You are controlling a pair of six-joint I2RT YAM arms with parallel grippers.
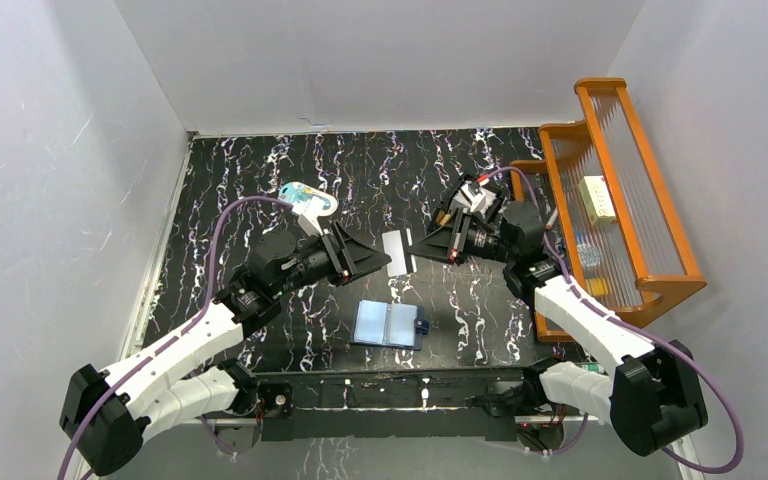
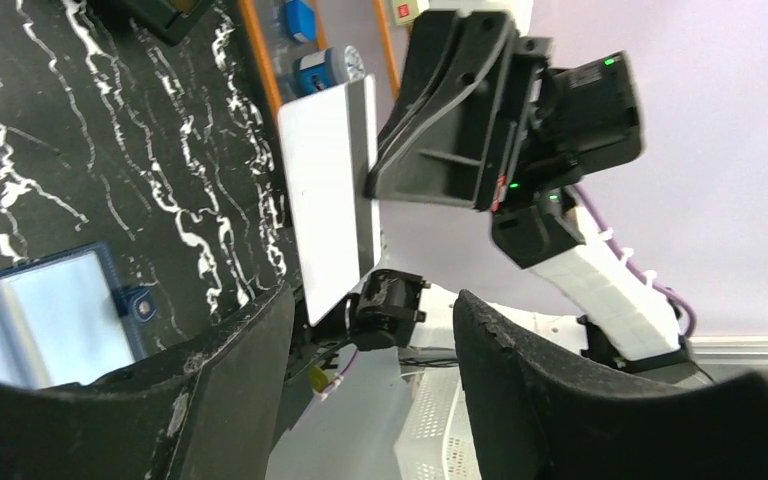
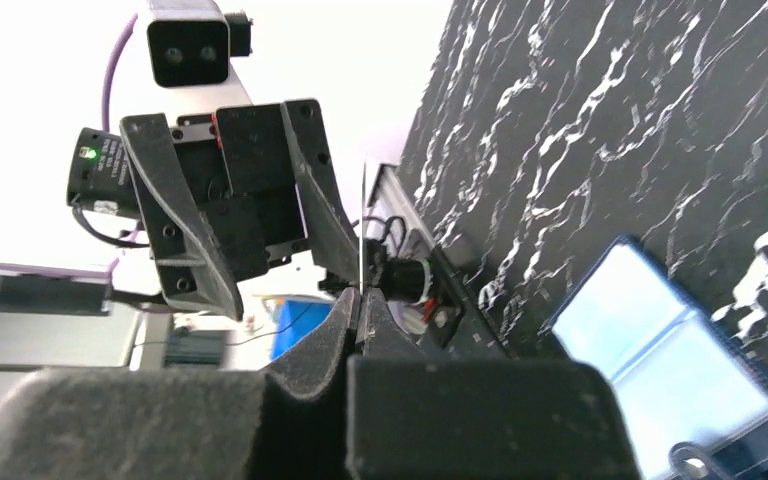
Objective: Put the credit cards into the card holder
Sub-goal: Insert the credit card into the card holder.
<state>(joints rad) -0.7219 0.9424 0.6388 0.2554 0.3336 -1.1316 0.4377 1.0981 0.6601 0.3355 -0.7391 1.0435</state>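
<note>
White walls box in a black marbled counter (image 1: 260,180), with an orange wooden rack (image 1: 650,240) along its right side. From above, the right fingers (image 1: 440,243) are clamped on a white credit card (image 1: 397,252) held off the counter. The left fingers (image 1: 360,258) are just beside it, spread and empty. The left wrist view best shows the card's broad face and grey stripe; the right wrist view shows it edge-on. The navy card holder (image 1: 390,325) lies open nearer the arm bases.

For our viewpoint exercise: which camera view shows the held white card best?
The left wrist view: the white card faces it, broad side and dark stripe plain. The top view shows it small; the right wrist view only its thin edge.
</note>
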